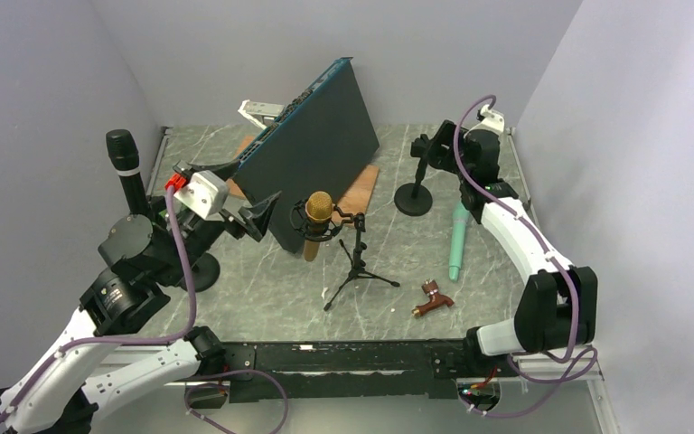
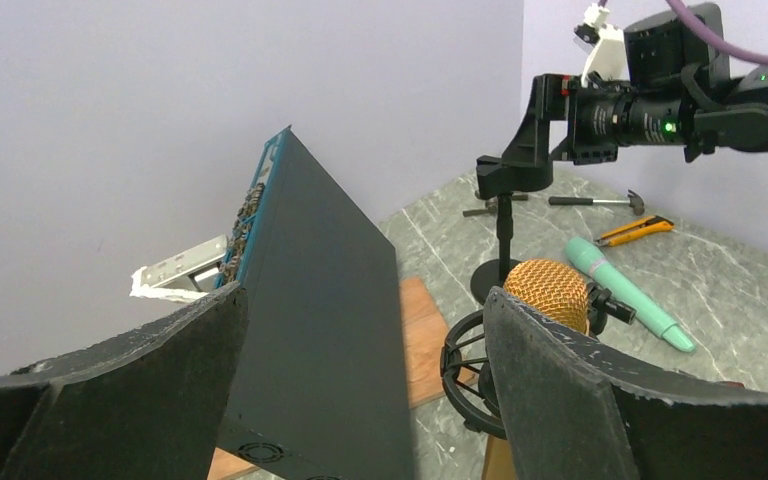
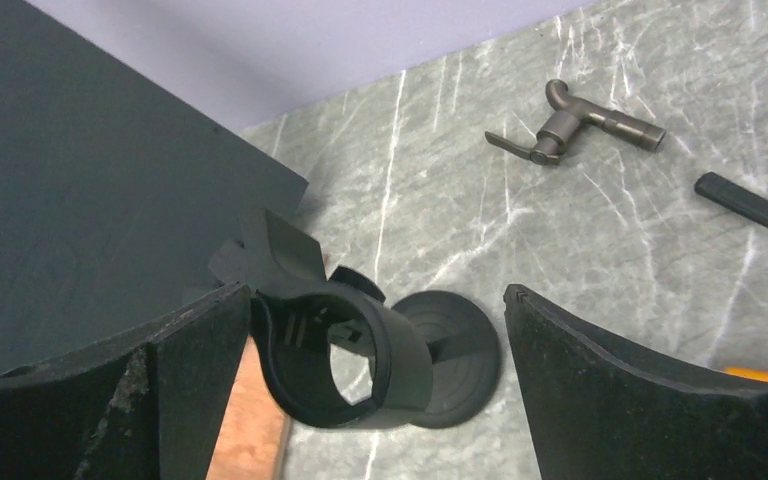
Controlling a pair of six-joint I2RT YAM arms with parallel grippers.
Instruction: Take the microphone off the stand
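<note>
Black microphone (image 1: 124, 161): stands upright in its own holder at the far left. The left arm covers most of that holder's foot.
Left gripper (image 1: 266, 215): jaws spread wide and empty. They point at the leaning dark panel; the gold head is off to their right, untouched.
Gold microphone (image 1: 318, 208): probably the one the task means. It sits upright in a ring mount (image 2: 463, 360) on top of the tripod stand (image 1: 358, 264), mid-bench, in front of the leaning dark panel (image 1: 312, 149).
Step in hand: the approach. The microphone is in its mount and not yet gripped.
Next move: bring the jaws around the body just under the gold head and close them firmly. Then draw it up along its own axis, since the light tripod looks likely to tip or drag if pulled sideways.
Empty stand (image 1: 413, 197): round foot, right of centre, with nothing in its clip (image 3: 335, 360).
Teal microphone (image 1: 458, 237): lies flat on the bench (image 1: 262, 298), near the empty stand on its right.
Right gripper (image 3: 377, 300): jaws wide apart over the empty clip, holding nothing. Whether a finger touches the clip cannot be told.
Hard to make out: a finger hides the gold microphone's lower body in the left wrist view. How the mount holds the body is too small to read from above.
</note>
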